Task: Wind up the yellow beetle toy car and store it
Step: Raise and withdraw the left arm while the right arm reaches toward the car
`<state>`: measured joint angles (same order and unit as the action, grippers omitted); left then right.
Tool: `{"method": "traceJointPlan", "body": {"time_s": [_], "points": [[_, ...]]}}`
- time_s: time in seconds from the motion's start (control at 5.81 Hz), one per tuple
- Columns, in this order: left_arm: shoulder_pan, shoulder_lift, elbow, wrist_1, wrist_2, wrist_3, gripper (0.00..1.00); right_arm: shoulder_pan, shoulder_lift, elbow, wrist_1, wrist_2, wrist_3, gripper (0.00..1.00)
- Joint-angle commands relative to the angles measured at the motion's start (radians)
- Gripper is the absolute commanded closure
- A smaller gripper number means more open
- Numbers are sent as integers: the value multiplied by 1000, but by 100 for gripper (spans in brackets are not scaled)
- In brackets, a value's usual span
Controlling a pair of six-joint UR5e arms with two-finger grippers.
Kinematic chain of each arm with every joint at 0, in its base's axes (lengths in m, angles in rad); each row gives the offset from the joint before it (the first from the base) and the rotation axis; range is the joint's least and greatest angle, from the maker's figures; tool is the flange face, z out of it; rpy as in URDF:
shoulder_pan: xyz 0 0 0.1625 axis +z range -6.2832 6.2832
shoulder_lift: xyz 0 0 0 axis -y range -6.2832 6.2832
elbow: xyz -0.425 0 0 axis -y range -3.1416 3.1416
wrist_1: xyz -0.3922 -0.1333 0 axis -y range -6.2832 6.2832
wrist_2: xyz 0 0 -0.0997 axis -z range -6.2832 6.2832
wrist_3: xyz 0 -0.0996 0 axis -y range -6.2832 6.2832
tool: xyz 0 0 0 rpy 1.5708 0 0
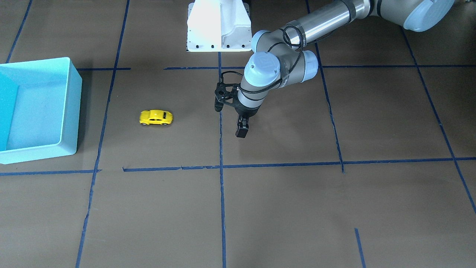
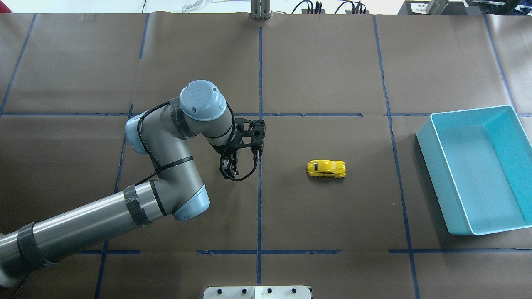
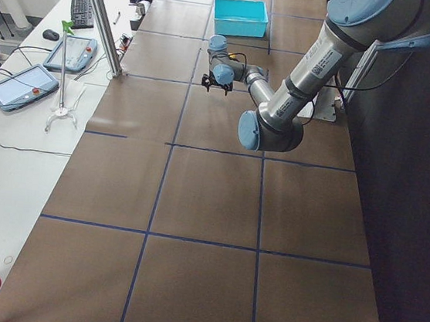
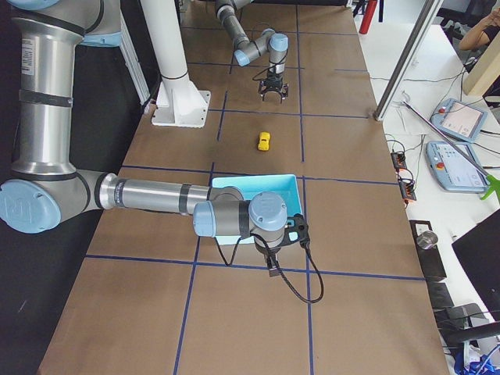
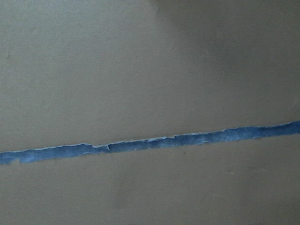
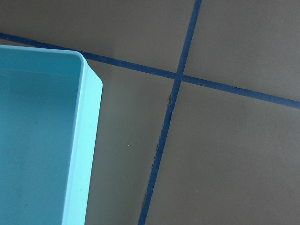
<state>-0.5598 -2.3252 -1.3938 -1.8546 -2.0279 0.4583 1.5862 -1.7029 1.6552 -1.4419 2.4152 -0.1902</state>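
The yellow beetle toy car stands on its wheels on the brown table, alone; it also shows in the overhead view and the right side view. My left gripper points down over a blue tape line, well to the side of the car and not touching it; its fingers are open and empty in the overhead view. The light blue bin is empty, on the far side of the car. My right gripper shows only in the right side view, beside the bin; it is open.
Blue tape lines cross the table. The white robot base stands behind the left gripper. The right wrist view shows the bin's corner and a tape crossing. Tablets and cables lie on side benches.
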Motion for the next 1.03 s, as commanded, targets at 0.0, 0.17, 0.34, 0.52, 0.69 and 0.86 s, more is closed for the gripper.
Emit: {"method": "traceJointPlan", "body": {"time_s": [0.0, 0.17, 0.34, 0.52, 0.69, 0.86], "points": [[-25, 41, -31, 11, 2, -1, 0, 0, 0, 0, 0, -1, 0, 0], [-31, 43, -31, 27, 2, -3, 0, 0, 2, 0, 0, 1, 0, 0], [-46, 43, -33, 50, 2, -3, 0, -2, 28, -2, -2, -1, 3, 0], [-72, 52, -30, 52, -2, -3, 0, -3, 29, 0, 0, 1, 3, 0], [-103, 73, -31, 76, -41, -3, 0, -12, 60, 1, 0, 1, -3, 0], [-153, 126, -31, 84, -93, -3, 0, -28, 72, 15, -2, 14, -6, 0]]}}
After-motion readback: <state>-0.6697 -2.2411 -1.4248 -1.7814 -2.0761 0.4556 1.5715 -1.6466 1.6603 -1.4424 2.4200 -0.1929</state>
